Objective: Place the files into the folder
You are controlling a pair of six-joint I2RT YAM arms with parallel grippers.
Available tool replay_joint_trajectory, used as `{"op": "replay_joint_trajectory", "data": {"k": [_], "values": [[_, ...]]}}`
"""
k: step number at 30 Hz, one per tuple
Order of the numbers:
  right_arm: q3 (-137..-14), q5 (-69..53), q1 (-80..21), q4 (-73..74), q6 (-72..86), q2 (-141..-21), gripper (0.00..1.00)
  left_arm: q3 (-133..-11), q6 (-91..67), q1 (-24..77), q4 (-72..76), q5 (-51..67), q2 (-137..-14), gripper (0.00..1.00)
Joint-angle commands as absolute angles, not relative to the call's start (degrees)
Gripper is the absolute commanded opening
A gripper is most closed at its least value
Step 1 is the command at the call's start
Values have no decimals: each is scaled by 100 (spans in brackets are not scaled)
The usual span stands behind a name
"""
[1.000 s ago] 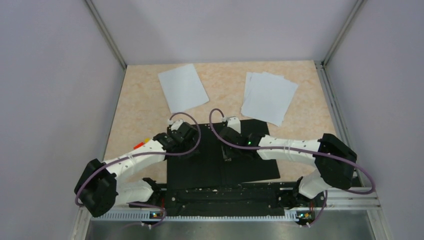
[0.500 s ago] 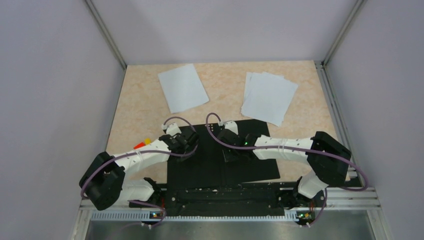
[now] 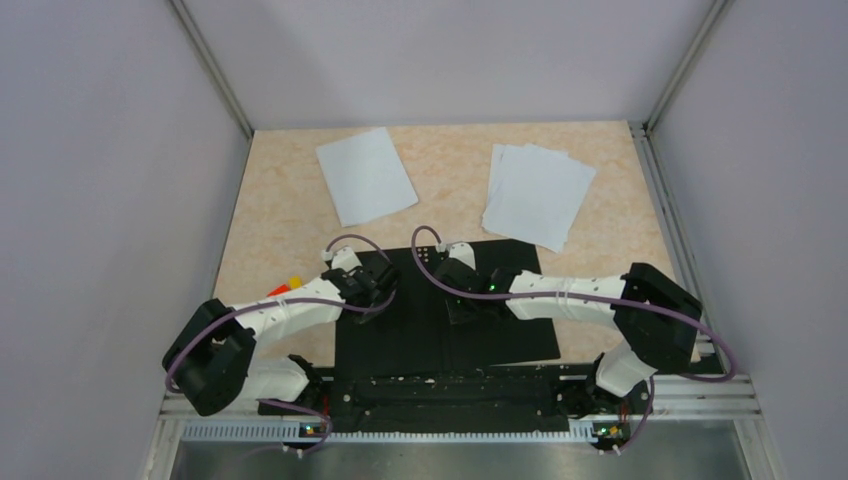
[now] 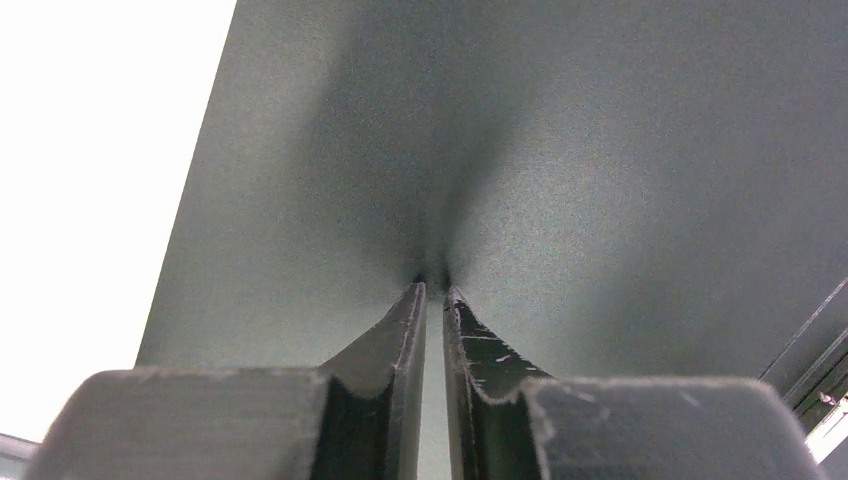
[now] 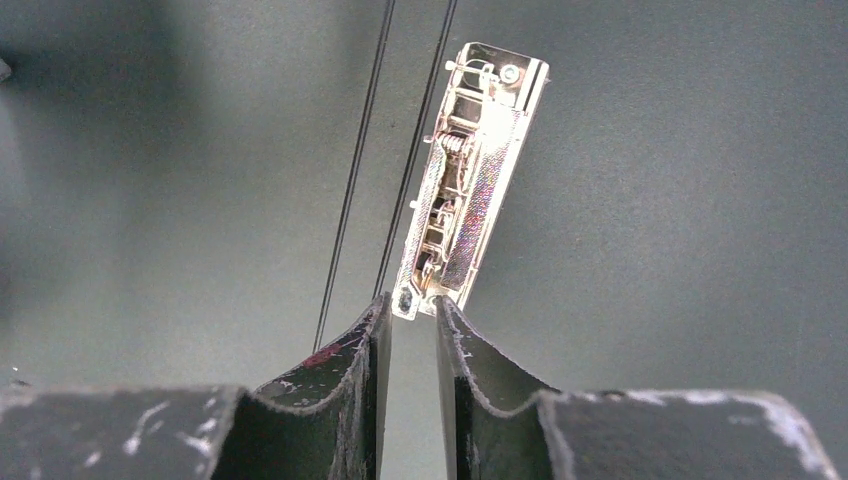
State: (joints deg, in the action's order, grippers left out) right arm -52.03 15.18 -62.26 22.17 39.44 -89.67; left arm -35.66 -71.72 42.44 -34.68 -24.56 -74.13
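Hard to read from the top view: both sets of fingertips, buried under the wrist housings over the open folder (image 3: 400,345), which lies black inner faces up at the near middle of the table (image 3: 290,215). Near edge of the folder cut off by the arm bases at 6 o'clock; outer covers out of sight. Half masked by the left forearm at 9 o'clock of the folder: small orange and yellow blocks (image 3: 286,286). From the left wrist, left gripper (image 4: 432,290) nearly closed, just a thin slit between the fingers (image 4: 395,340), nothing visible in it, tips down against the folder's black face; blown-out white patch at 9 to 10 o'clock, unreadable. From the right wrist, right gripper (image 5: 412,305) narrowed to a slim gap, low end of the metal spine clip (image 5: 472,170) right at the tips, clip running off toward 1 o'clock; pinched or merely touched, cannot tell. Files (image 3: 530,200) well apart from both grippers, flat on the table beyond the folder: one sheet (image 3: 366,176) at 11 o'clock, fanned stack (image 3: 545,185) at 1 o'clock.
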Motion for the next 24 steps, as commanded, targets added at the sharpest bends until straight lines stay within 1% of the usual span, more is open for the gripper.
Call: {"op": "replay_joint_trajectory", "data": {"k": [1,7,10,13,16,19,22,24], "values": [[-5166,1499,-6330,2080,3972,-9058,22,-3465,-7394,4274,-3354,-2413,-7591,15],[-5234,1506,-6400,2099,4007,-9286,21,-3335,-7481,4272,-3290,-2325,-7672,14],[-5273,1615,-6414,2211,4073,-9360,17,-3239,-7537,4272,-3240,-2294,-7648,13],[-5264,1722,-6419,2320,4145,-9365,14,-3171,-7604,4271,-3247,-2281,-7647,11],[-5236,1791,-6418,2395,4216,-9323,12,-3146,-7644,4274,-3303,-2291,-7658,6],[-5166,1772,-6417,2368,4259,-9245,12,-3151,-7726,4271,-3421,-2343,-7695,0],[-5133,1682,-6416,2313,4262,-9222,13,-3083,-7802,4271,-3483,-2401,-7632,0],[-5095,1630,-6416,2264,4262,-9186,16,-3043,-7843,4272,-3505,-2438,-7572,0]]}}
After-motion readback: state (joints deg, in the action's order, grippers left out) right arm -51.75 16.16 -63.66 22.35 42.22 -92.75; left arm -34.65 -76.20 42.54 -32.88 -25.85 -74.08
